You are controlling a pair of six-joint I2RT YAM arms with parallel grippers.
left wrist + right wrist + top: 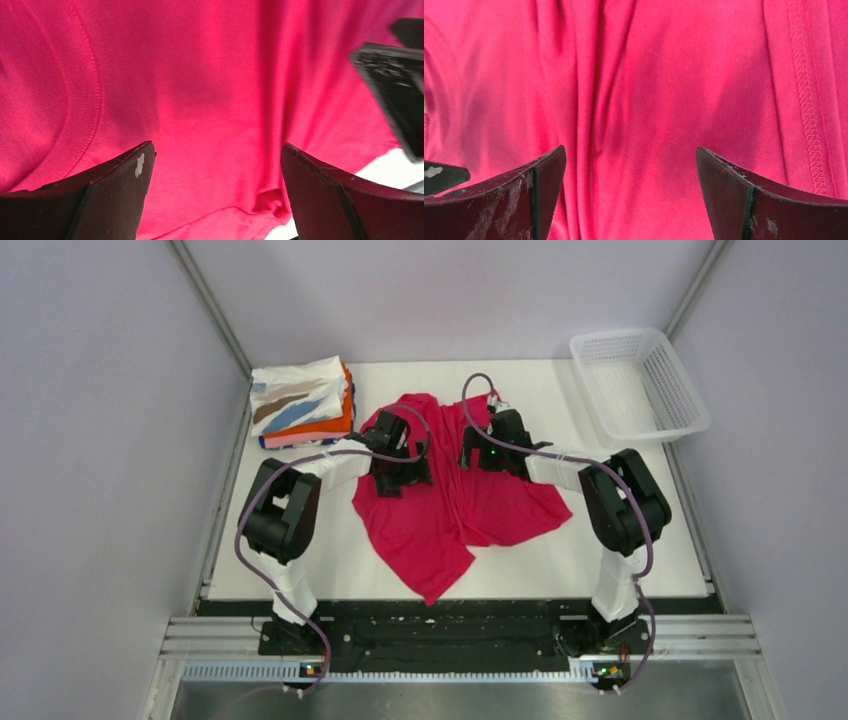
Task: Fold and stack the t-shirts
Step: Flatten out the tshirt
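**Both grippers open over the unfolded red shirt**

The red t-shirt (450, 510) lies rumpled on the table (600, 550), not yet flat. The left gripper (217, 150) has its jaws spread with nothing between them, over the shirt's collar ribbing. The right gripper (631, 152) is also spread and empty, over creased cloth just beside it. Can't tell if either touches the cloth. My read is that they're paired to pinch the top edge and pull it flat. The folded stack (300, 403) sits just off the shirt's far-left corner, so transfer is short. The basket (640, 380) is well off its far right.

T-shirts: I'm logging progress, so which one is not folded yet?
The magenta-red t-shirt, lying spread and crumpled in the middle; the others lie folded in a stack at the far left corner.
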